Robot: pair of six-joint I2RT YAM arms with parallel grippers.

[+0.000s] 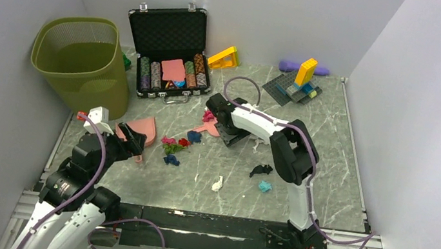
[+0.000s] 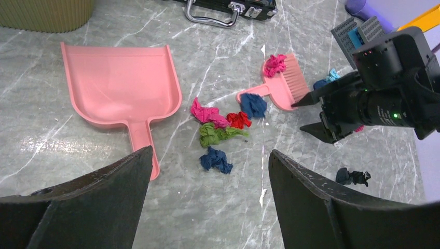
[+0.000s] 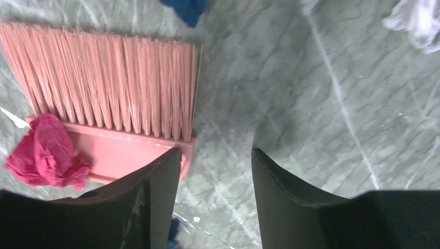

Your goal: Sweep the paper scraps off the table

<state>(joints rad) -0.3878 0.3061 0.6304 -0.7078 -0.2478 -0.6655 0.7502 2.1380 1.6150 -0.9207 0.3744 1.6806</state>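
Pink brush (image 3: 104, 93) flat on table (image 3: 337, 129), right end effector (image 3: 215, 155) beside — fingers (image 3: 155, 192) spread

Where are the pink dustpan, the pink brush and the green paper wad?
pink dustpan (image 2: 122, 83): left wrist view, middle of its flat pan.
pink brush (image 2: 291, 79): left wrist view, on its bristles.
green paper wad (image 2: 214, 135): left wrist view, centre of the wad.

Lower part of brush (image 3: 104, 88) hidden behind right gripper (image 3: 216, 151). Top-right corner cuts blurred white scrap (image 3: 417, 21). Top edge cuts blue scrap (image 3: 187, 8).
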